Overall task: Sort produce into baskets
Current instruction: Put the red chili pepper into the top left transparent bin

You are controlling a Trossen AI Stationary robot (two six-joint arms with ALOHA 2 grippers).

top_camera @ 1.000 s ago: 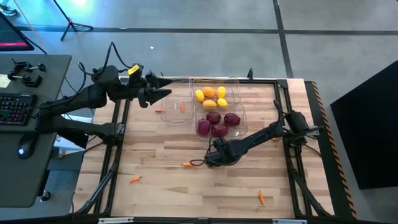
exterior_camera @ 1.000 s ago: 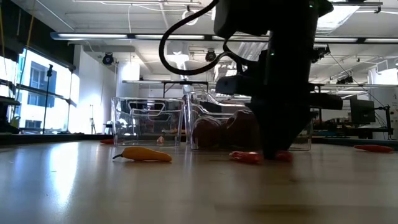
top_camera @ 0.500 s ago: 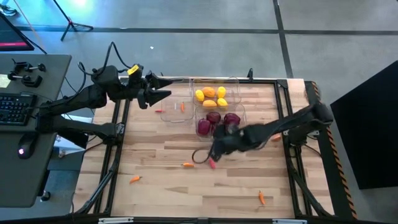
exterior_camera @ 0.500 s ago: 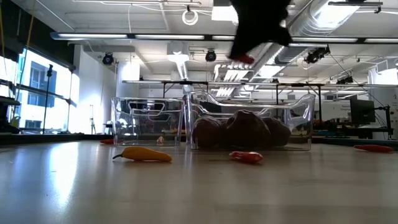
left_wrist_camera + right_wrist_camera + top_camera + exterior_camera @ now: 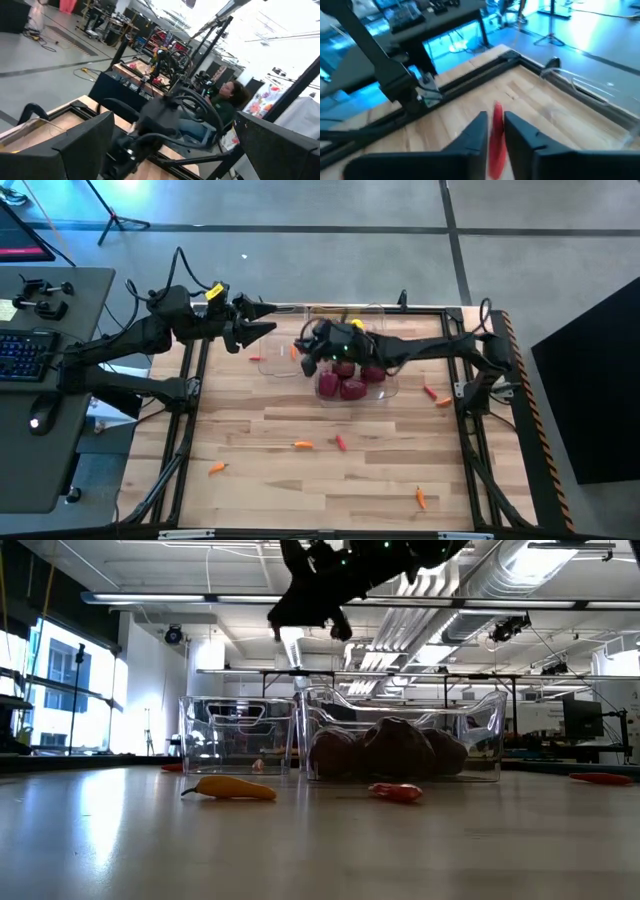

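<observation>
My right gripper (image 5: 306, 360) hangs over the left clear bin (image 5: 276, 366), shut on a slim red pepper (image 5: 496, 131); it also shows at the top of the low view (image 5: 308, 625). That bin holds an orange pepper (image 5: 293, 352). The far bin (image 5: 376, 312) holds yellow and orange fruits (image 5: 340, 332). The near bin (image 5: 390, 385) holds dark red rounds (image 5: 348, 383). Loose peppers lie on the table, among them an orange one (image 5: 302, 445) and a red one (image 5: 341, 443). My left gripper (image 5: 268, 330) waits open at the far left, above the table edge. My right gripper pinches the red pepper (image 5: 496, 142) between its two fingers (image 5: 476, 134). The pepper lies along the fingers, and its end (image 5: 496, 107) sticks out past their tips. It is lifted clear of the table and the bins.
More peppers lie on the wood: orange ones near the front left (image 5: 216, 468) and front right (image 5: 421, 498), a red (image 5: 430, 392) and an orange one (image 5: 443, 402) at the right. A dark frame (image 5: 190, 410) rims the table. A person sits beyond the table (image 5: 227, 100).
My right gripper has risen from the middle of the table with a red pepper and swung toward the far left, over the bins, to above the left bin. Another red pepper has stayed on the table where the gripper was.
</observation>
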